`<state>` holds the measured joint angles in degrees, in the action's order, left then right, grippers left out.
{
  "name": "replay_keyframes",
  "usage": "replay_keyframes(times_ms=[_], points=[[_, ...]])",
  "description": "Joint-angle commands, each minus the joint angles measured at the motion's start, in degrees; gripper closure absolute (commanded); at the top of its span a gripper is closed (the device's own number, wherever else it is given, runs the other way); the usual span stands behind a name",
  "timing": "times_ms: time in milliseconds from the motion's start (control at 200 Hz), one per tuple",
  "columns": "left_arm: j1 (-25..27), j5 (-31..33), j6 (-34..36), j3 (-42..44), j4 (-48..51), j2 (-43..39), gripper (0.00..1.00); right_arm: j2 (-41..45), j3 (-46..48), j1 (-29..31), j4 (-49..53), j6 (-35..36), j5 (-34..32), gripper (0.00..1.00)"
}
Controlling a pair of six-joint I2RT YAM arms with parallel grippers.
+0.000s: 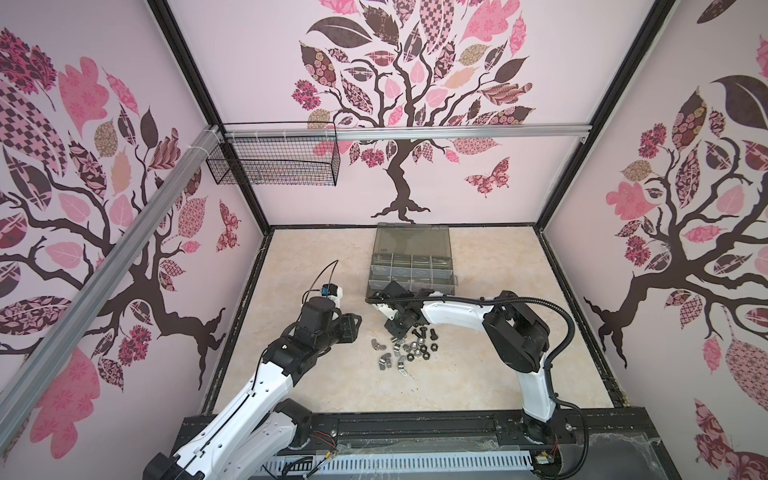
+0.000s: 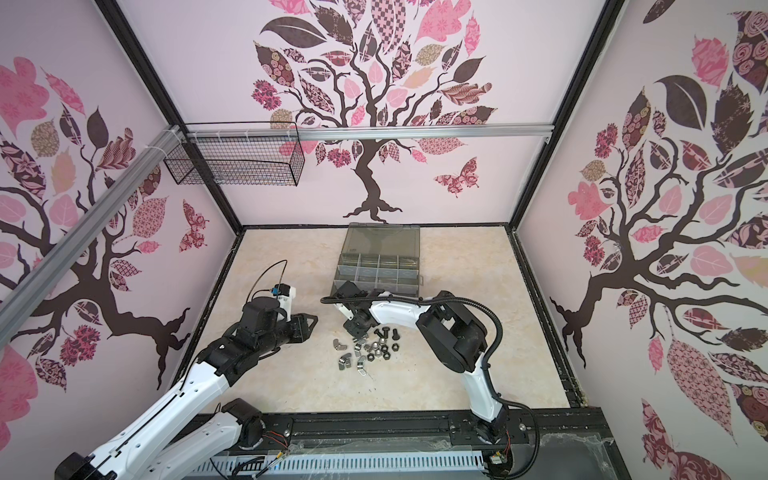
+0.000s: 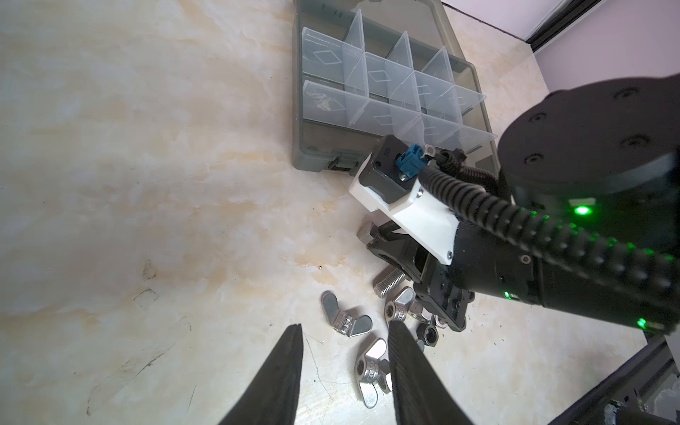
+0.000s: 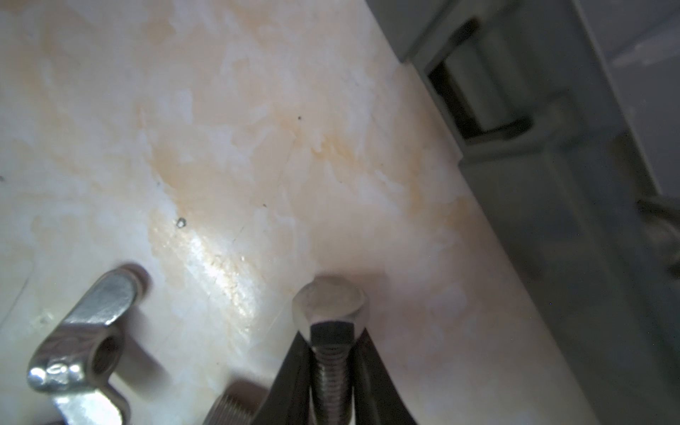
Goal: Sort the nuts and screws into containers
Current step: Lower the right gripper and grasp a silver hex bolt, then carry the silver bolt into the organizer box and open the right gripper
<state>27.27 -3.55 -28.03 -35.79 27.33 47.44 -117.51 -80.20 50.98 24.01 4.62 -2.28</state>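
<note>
My right gripper (image 4: 331, 349) pinches a silver screw (image 4: 330, 309) by its threaded shank, jaws nearly closed, while my left gripper (image 3: 346, 326) hangs part-open and empty above wing nuts (image 3: 369, 369).

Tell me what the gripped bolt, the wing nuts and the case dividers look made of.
Bolt: bare metal, likely steel; dull silver, cut threads. Wing nuts: metal, probably plated; bright glints. Dividers: thin plastic, frosted translucent; the case shows through.
</note>
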Motion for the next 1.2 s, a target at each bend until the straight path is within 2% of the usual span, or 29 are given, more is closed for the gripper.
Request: replay_keyframes(times_ms=[0, 280, 470, 690, 995, 1195], points=[[-0.2, 0.8, 0.6, -2.3, 1.4, -2.6, 0.58, -2.3, -1.3, 0.3, 0.0, -0.8, -1.2, 0.79], [-0.2, 1.8, -1.6, -1.5, 3.8, -7.2, 0.59, 0.0, 0.3, 0.3, -1.0, -0.9, -0.2, 0.81], [-0.3, 3.2, -1.3, 0.2, 4.7, -9.3, 0.58, 1.3, -3.7, 0.1, 1.0, 1.7, -1.2, 0.81], [-0.2, 1.5, -2.3, -1.0, 7.4, -10.2, 0.59, 2.2, -9.0, -1.4, 1.2, 4.2, -2.9, 0.81], [-0.2, 2.2, -2.9, 0.8, 7.8, -12.3, 0.59, -3.7, -20.8, -5.6, 3.5, 7.0, -6.5, 0.81], [-0.2, 1.1, -2.4, 0.9, 7.6, -10.3, 0.59, -7.8, -23.3, -7.3, 5.2, 8.5, -8.0, 0.80]])
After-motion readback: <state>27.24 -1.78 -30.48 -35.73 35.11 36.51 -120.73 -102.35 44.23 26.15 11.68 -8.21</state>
